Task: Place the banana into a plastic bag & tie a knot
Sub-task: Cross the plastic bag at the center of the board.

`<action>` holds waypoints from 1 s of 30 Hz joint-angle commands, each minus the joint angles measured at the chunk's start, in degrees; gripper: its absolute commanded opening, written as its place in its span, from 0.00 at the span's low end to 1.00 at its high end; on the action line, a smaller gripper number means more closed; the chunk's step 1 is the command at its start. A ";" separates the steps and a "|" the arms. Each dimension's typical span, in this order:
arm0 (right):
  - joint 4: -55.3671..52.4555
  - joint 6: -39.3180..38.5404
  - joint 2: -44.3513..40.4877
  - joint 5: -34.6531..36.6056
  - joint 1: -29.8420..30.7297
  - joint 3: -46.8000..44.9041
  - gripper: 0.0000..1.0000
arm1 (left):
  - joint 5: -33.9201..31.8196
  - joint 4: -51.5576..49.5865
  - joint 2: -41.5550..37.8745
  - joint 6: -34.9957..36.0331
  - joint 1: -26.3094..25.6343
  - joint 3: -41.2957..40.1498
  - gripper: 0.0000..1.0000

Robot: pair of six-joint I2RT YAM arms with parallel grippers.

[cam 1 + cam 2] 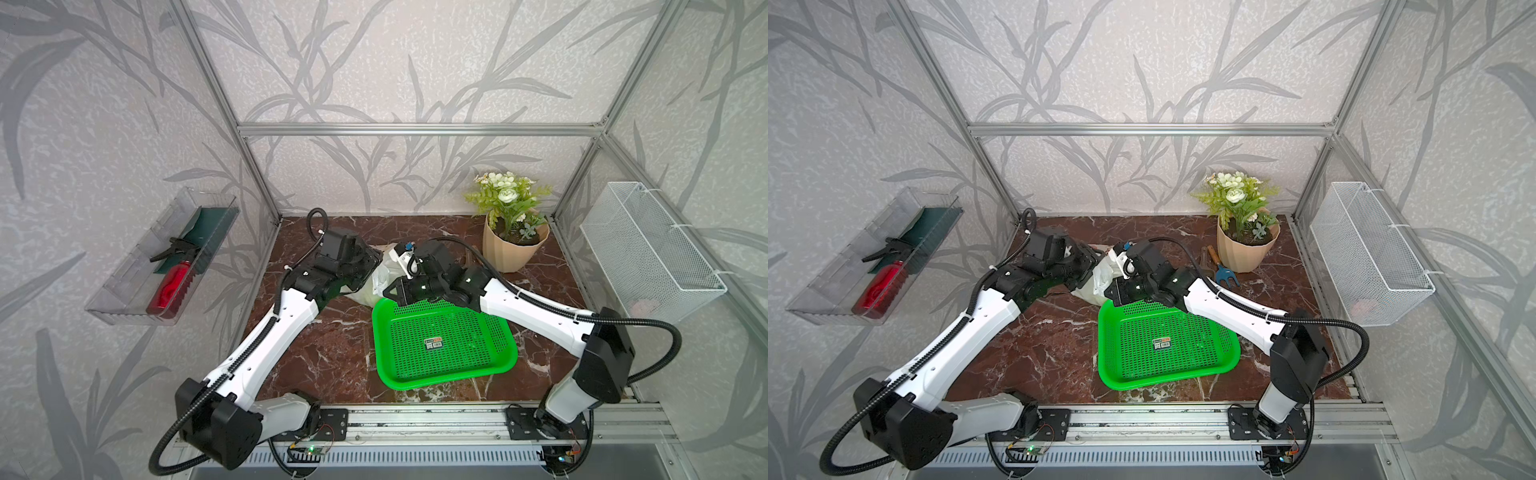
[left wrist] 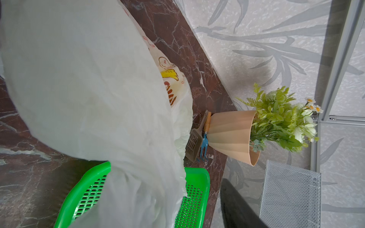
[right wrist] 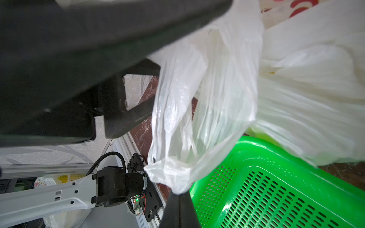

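Observation:
The white translucent plastic bag (image 1: 383, 275) (image 1: 1100, 279) lies at the back centre of the table, just behind the green basket, with both arms meeting over it. Its film (image 2: 88, 79) fills the left wrist view and shows a printed pattern. My right gripper (image 3: 177, 195) (image 1: 391, 291) is shut on a bunched end of the bag (image 3: 217, 88). My left gripper (image 2: 177, 215) stands open, with bag film between its jaws. One of its dark fingers (image 2: 237, 205) stands apart from the film, and the film covers the other. The banana and the knot are out of view.
A green perforated basket (image 1: 444, 345) sits at the front centre with its far edge under the bag. A beige flower pot (image 1: 515, 245) and small garden tools (image 1: 1221, 270) stand at the back right. A white wire basket (image 1: 648, 249) hangs on the right wall and a clear tray (image 1: 124, 286) on the left.

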 commanded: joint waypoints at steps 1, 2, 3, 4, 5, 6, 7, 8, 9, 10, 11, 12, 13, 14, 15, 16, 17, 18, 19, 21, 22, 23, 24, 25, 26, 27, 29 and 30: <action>-1.39 -1.77 -2.67 -0.53 0.37 0.40 0.00 | 1.61 -4.11 1.24 0.68 0.33 2.18 0.57; -1.31 -1.86 -2.81 -0.45 0.46 0.44 0.00 | 1.67 -4.73 1.55 0.94 0.33 2.38 0.57; -1.39 -1.95 -2.92 -0.21 0.55 0.54 0.00 | 1.74 -5.26 1.91 1.27 0.33 2.65 0.57; -1.38 -2.04 -3.09 0.06 0.64 0.67 0.00 | 1.71 -5.87 2.14 1.49 0.33 2.88 0.57; -1.39 -2.04 -3.20 0.22 0.61 0.72 0.00 | 1.60 -6.42 2.40 1.87 0.46 3.07 0.56; -1.42 -2.04 -3.37 0.25 0.74 0.80 0.00 | 1.33 -7.21 2.76 2.46 0.42 3.54 0.54; -1.49 -2.10 -3.45 0.26 0.83 0.86 0.00 | 1.03 -7.77 3.05 2.94 0.41 4.00 0.52; -1.67 -2.16 -3.47 0.26 0.91 0.93 0.00 | 0.84 -8.00 3.33 3.20 0.41 4.25 0.50; -1.85 -2.30 -3.47 0.26 1.05 1.00 0.00 | 0.42 -8.00 3.46 3.38 0.50 4.44 0.47; -2.01 -2.38 -3.47 0.26 1.08 0.87 0.00 | 0.05 -7.89 3.67 3.67 0.41 4.64 0.45; -2.09 -2.34 -3.54 0.18 1.18 0.77 0.00 | -0.16 -8.02 4.01 3.78 0.45 4.94 0.45; -2.10 -2.39 -3.62 0.11 1.24 0.58 0.00 | -0.42 -8.02 4.29 4.11 0.57 5.24 0.45; -2.12 -2.36 -3.77 0.09 1.35 0.49 0.00 | -0.53 -7.99 4.64 4.45 0.50 5.57 0.45; -2.13 -2.39 -3.90 0.11 1.42 0.26 0.00 | -0.53 -7.97 4.85 4.71 0.56 5.78 0.44; -2.22 -2.38 -4.13 0.22 1.49 0.09 0.00 | -0.55 -7.90 5.22 5.06 0.60 5.93 0.43; -2.14 -2.24 -4.27 0.33 1.52 -0.12 0.00 | -0.53 -7.75 5.47 5.39 0.60 6.03 0.42; -2.09 -2.21 -4.39 0.31 1.62 -0.22 0.00 | -0.65 -7.76 5.66 5.53 0.67 6.14 0.41; -2.03 -2.21 -4.50 0.44 1.60 -0.31 0.00 | -0.62 -7.48 5.89 5.66 0.75 6.15 0.39; -2.10 -2.21 -4.57 0.44 1.66 -0.43 0.00 | -0.58 -7.35 6.16 5.71 0.87 6.24 0.38; -2.09 -2.21 -4.65 0.53 1.74 -0.55 0.00 | -0.49 -7.19 6.55 5.89 1.02 6.63 0.35; -2.10 -2.12 -4.70 0.61 1.79 -0.63 0.00 | -0.45 -7.31 6.68 6.01 1.03 6.83 0.34; -2.17 -2.10 -4.80 0.60 1.78 -0.65 0.00 | -0.45 -7.30 6.80 6.15 1.12 6.99 0.32; -2.12 -2.12 -4.83 0.60 1.77 -0.75 0.00 | -0.60 -7.32 6.67 6.06 1.29 7.01 0.30; -2.03 -2.04 -4.94 0.69 1.87 -0.92 0.00 | -0.61 -7.18 6.59 6.00 1.36 6.88 0.26; -1.95 -1.95 -5.03 0.70 1.88 -1.17 0.00 | -0.61 -6.88 6.45 5.86 1.47 6.71 0.23; -1.92 -1.82 -5.09 0.62 1.88 -1.39 0.00 | -0.62 -6.31 6.13 5.51 1.64 6.40 0.18; -1.68 -1.36 -5.23 0.59 1.84 -2.23 0.00 | -0.83 -4.26 5.01 4.23 1.97 5.11 0.10; -1.18 -0.65 -5.31 0.78 1.84 -3.02 0.00 | -0.80 -2.41 4.23 3.43 2.07 4.23 0.06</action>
